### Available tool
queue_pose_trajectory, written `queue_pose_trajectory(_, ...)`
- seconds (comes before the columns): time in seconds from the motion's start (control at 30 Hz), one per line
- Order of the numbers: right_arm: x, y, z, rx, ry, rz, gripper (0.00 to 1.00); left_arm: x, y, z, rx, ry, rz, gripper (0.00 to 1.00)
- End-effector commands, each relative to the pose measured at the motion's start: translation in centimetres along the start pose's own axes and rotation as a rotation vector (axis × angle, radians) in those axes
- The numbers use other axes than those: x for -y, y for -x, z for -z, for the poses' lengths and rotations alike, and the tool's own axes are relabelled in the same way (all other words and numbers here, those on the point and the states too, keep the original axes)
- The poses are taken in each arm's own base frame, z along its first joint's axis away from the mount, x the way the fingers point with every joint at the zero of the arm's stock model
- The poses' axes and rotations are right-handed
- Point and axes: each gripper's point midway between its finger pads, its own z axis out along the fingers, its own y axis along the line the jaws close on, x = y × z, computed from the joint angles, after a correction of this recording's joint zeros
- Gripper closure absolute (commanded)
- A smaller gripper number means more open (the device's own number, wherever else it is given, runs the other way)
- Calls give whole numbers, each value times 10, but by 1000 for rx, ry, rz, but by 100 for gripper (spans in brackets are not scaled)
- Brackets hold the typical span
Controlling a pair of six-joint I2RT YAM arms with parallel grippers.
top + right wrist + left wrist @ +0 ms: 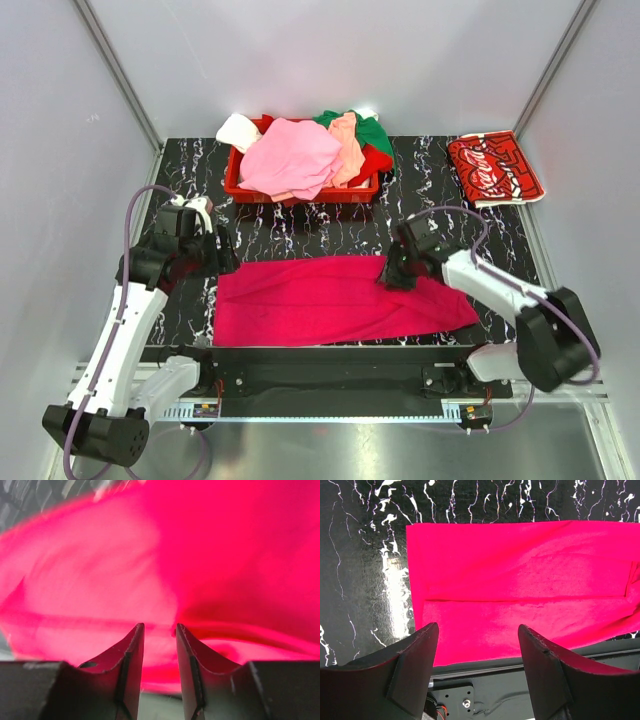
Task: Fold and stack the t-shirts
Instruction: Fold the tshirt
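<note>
Work is on the magenta t-shirt [340,300], which lies flat as a long band from left to right along the near edge of the counter [300,225]. A layer edge runs along its length, so it looks already folded once lengthwise. The left hand [477,630] hangs over the shirt's left end with its fingers wide apart and nothing between them. The right hand [159,626] is down over the middle of the shirt toward its right end. Its fingers stand narrow, with cloth bunched just at their tips, but I cannot tell whether any cloth is actually nipped. My judgement is that the crosswise fold is not yet in hand. The next move calls for a sure pinch on the right end and a matching grip on the left. The cloth is limp, so a one-layer grip could drag the band askew. Farther back, in the middle, the red basket [240,185] holds a loose heap: a pink tee [292,158] on top, a peach tee [348,145], a green tee [375,130], and a white tee [238,130] draped over the left rim. At the far right corner the red Coca-Cola tee [492,168] lies folded on the counter, well apart from the rest.
</note>
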Motion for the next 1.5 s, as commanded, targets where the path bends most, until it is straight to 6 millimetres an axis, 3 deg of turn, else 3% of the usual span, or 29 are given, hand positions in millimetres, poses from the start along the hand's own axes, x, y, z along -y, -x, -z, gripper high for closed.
queue_pose_trajectory(0.0,-27,-49,27,-73,87,-14,62,1,7,3,49,-10,-20,30)
queue_pose_trajectory(0.1,-37,-92,43,-135,128,-26,62,0,8,4,56,-3,-22,30)
queue_pose_trajectory(0.17,-32,-90,52,-94,111,-17,61,-1,8,4,55,1,-21,30)
queue_pose_trajectory(0.23,-22,-70,64,4,51,6,61,-1,7,3,54,0,-21,30)
queue_pose_trajectory(0.3,-16,-28,76,157,-15,31,64,0,7,4,55,-1,-21,30)
queue_pose_trajectory(0.37,-13,-6,76,186,-53,32,67,-1,7,4,58,-2,-21,30)
queue_pose_trajectory(0.4,-11,15,79,216,-63,35,69,0,6,4,61,-5,-23,30)
queue_pose_trajectory(0.5,8,50,61,220,-179,47,71,0,5,5,71,-8,-30,30)
queue_pose_trajectory(0.67,19,70,33,180,-278,82,75,0,7,6,76,-2,-31,30)
queue_pose_trajectory(0.8,29,56,8,102,-310,66,76,0,6,8,87,-3,-32,30)
queue_pose_trajectory(1.07,43,15,1,18,-254,16,78,-1,6,8,93,2,-37,29)
queue_pose_trajectory(1.23,50,-8,12,-12,-201,9,82,-2,7,8,94,8,-37,29)
queue_pose_trajectory(1.27,53,-21,14,-46,-191,2,83,-2,6,7,96,7,-37,28)
queue_pose_trajectory(1.4,40,-40,46,-33,-90,4,84,-3,6,7,97,14,-36,28)
queue_pose_trajectory(1.47,35,-65,56,-94,-43,3,84,-3,7,8,99,14,-36,28)
